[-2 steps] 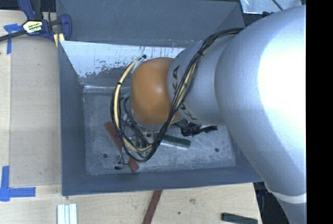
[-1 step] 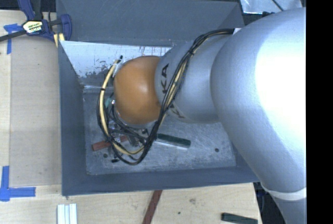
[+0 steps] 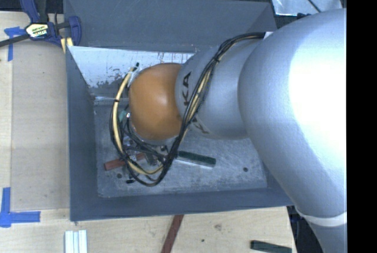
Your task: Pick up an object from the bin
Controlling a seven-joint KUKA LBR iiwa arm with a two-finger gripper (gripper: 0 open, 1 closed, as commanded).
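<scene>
Grey bin (image 3: 79, 128); orange wrist cover (image 3: 154, 102); dark green pen (image 3: 197, 159); red-brown piece (image 3: 112, 165).

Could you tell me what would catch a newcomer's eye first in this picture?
The big silver arm reaching in from the right, with its round orange cover and looped cables over the middle of the grey bin. By it on the bin floor lie a dark green stick and a small reddish piece.
</scene>
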